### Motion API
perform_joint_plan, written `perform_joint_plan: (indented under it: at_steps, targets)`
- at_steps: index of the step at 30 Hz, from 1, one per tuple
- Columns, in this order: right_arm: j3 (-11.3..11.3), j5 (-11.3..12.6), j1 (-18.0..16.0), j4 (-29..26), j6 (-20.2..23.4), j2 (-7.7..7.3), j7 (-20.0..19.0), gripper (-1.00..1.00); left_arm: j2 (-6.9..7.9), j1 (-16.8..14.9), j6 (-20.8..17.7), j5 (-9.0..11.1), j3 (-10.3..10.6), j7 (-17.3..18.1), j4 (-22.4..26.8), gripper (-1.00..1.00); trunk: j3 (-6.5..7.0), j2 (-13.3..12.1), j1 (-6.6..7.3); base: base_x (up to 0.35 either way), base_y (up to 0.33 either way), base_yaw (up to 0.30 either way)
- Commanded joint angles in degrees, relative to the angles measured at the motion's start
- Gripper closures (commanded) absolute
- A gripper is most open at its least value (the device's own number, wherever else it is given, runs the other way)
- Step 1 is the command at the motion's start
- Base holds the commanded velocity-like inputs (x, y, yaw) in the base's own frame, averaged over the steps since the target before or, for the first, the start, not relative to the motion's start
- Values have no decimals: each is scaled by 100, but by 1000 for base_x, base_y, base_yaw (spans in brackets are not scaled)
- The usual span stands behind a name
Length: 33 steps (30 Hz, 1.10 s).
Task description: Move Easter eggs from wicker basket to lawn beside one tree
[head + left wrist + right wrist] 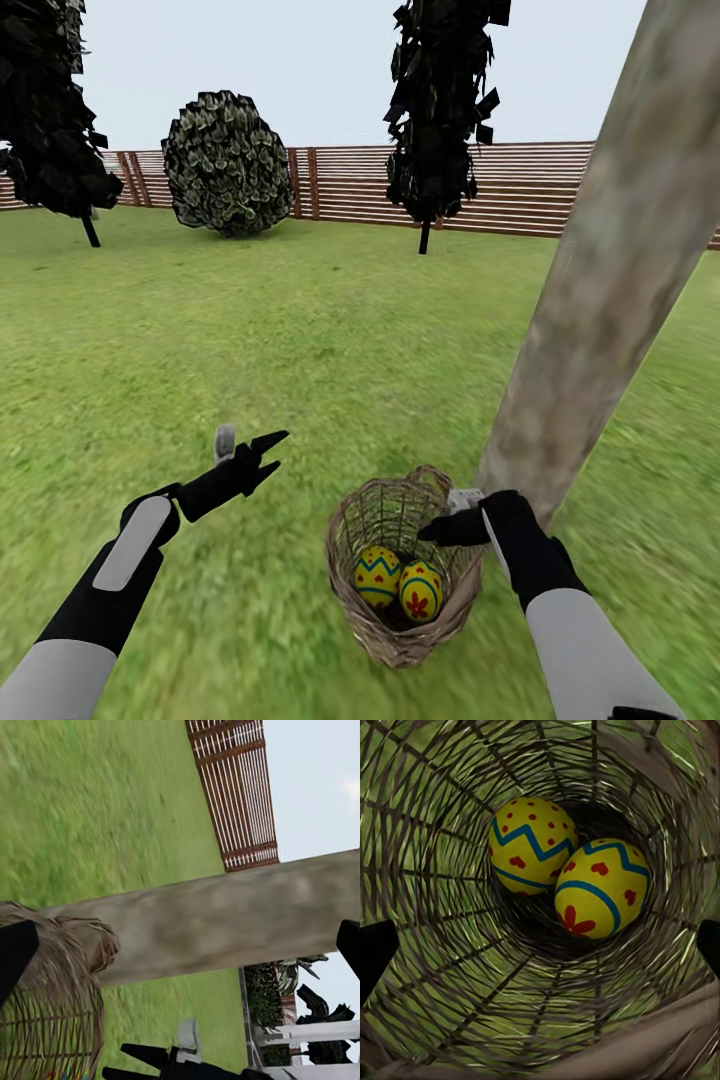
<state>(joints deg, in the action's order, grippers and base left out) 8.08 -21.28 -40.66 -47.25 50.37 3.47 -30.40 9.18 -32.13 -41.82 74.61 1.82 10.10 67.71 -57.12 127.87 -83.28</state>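
The wicker basket [400, 640] stands on the lawn [300, 330] at the foot of a thick pale mottled tree trunk [610, 270]. Two yellow Easter eggs with blue zigzags and red marks lie side by side in its bottom, one [377, 575] left of the other [421, 590]; the third egg is out of view. My right gripper [445, 528] hangs open over the basket's rim, looking down at both eggs [531, 844] [600, 889]. My left gripper [280, 449] is open and empty above the grass, left of the basket [45, 1012].
A brown slat fence [520, 185] closes the far side of the garden. A round grey-green bush [227, 165] and two thin dark-leaved trees [440, 110] [45, 110] stand before it. Wide grass lies between them and me.
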Motion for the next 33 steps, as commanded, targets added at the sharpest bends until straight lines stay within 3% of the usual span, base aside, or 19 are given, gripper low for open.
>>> perform_joint_plan:
  at_steps: [1, 19, 24, 33]
  targets:
    - [27, -60, -4, 8, 6, 10, -53, -100, 5, -3, -10, 1, -2, 16, -2, -100, -23, 44, -21, 0, 0, 0]
    - [-39, -43, -4, 49, -18, 13, -54, -100, 17, -3, -11, 1, -15, 16, -3, -100, -347, 766, -417, 0, 0, 0]
    - [-50, -43, -3, 59, -18, 15, -59, -100, 28, -3, -11, 9, -15, 18, -3, -100, -347, 766, -417, 0, 0, 0]
    - [-50, -60, -3, 197, -18, 167, -46, -100, 23, -3, -11, 15, -30, 19, -180, -100, -347, 766, -417, 184, 126, 0]
